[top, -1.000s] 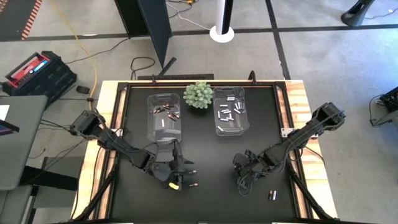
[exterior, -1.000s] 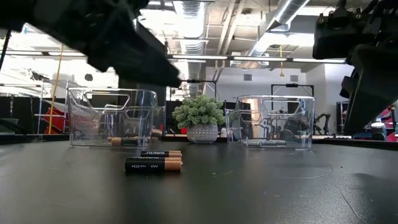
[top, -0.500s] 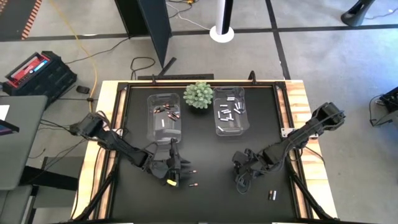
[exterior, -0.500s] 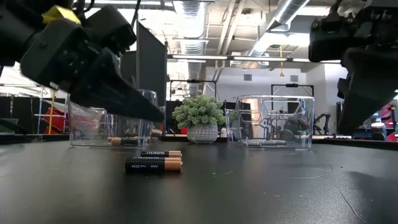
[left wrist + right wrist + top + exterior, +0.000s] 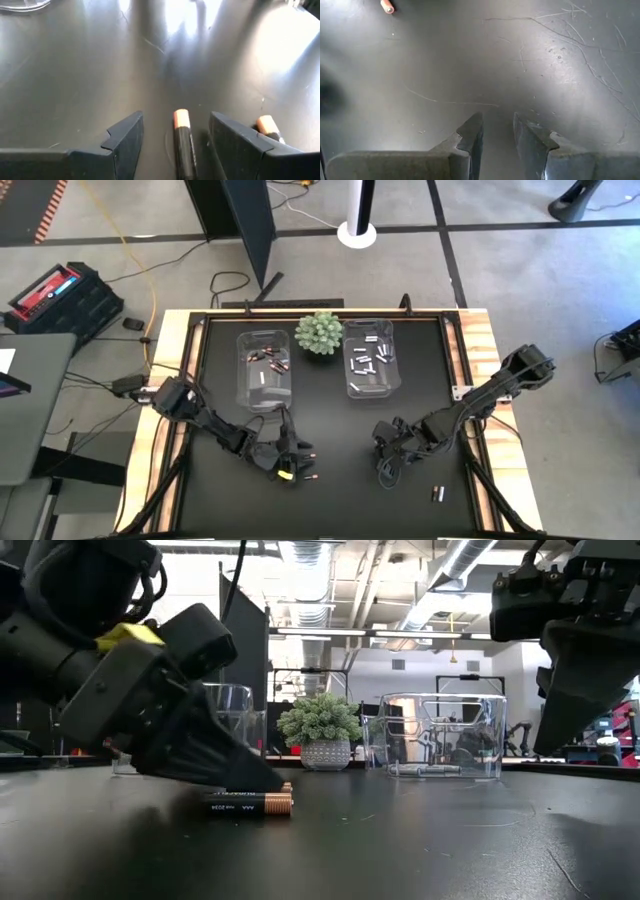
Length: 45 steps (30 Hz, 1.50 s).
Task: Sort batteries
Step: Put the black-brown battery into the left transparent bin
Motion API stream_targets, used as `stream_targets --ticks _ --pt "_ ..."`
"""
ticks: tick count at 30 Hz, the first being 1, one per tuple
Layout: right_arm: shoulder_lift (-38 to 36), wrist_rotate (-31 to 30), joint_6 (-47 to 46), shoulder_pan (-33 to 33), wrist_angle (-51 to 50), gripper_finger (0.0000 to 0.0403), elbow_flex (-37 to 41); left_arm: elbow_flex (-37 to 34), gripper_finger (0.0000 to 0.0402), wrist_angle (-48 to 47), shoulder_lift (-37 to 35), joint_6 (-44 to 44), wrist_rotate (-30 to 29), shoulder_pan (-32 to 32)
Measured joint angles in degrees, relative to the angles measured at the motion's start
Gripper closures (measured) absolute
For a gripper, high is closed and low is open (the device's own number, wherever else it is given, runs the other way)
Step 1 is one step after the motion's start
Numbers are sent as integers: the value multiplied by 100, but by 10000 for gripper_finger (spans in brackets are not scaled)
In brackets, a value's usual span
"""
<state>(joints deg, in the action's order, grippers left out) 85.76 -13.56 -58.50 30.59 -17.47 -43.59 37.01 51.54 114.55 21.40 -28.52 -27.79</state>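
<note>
- We see the left gripper [image 5: 175, 142] low on the table, jaws apart, with one dark copper-tipped battery [image 5: 183, 140] lying between the fingers [image 5: 125, 137], not clamped.
- A second copper-tipped battery [image 5: 267, 126] lies just outside one finger, beside the first.
- In the low view the left gripper's fingertips come down onto the pair, and the nearer AAA cell [image 5: 248, 805] lies flat on the mat.
- From above, the left arm [image 5: 215, 430] stretches in from the table's left edge, bent towards the front centre.
- The right gripper [image 5: 497, 132] hovers over bare mat with jaws slightly parted and nothing between them.
- The right arm [image 5: 470, 410] reaches in from the right edge, its wrist folded down at front right.
- Two more dark batteries [image 5: 437, 494] lie near the front right corner.
- At the back stand two clear bins: the left bin [image 5: 264, 368] holds dark cells, the right bin [image 5: 370, 358] holds pale cells, with a green spiky plant [image 5: 319, 332] between them.
- The black mat [image 5: 340, 430] is scratched and sits on a wood-edged table [image 5: 482, 340].
- Beyond it we see a workshop with ceiling ducts [image 5: 460, 560] and a grey floor [image 5: 520, 270].
</note>
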Motion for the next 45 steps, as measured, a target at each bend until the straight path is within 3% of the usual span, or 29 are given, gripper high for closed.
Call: stream_targets --ticks 6,21,28,37,45 --pt "0 0 -2 0 0 277 0 5 178 729 436 235 72 22" --pt "0 0 33 0 0 277 0 7 178 636 419 -52 107 26" --pt "0 0 44 12 86 277 0 8 178 454 420 -845 104 22" --pt "0 0 44 247 419 277 0 9 178 203 410 -932 71 22" --pt "0 4 0 388 426 277 0 7 240 86 417 -686 23 15"
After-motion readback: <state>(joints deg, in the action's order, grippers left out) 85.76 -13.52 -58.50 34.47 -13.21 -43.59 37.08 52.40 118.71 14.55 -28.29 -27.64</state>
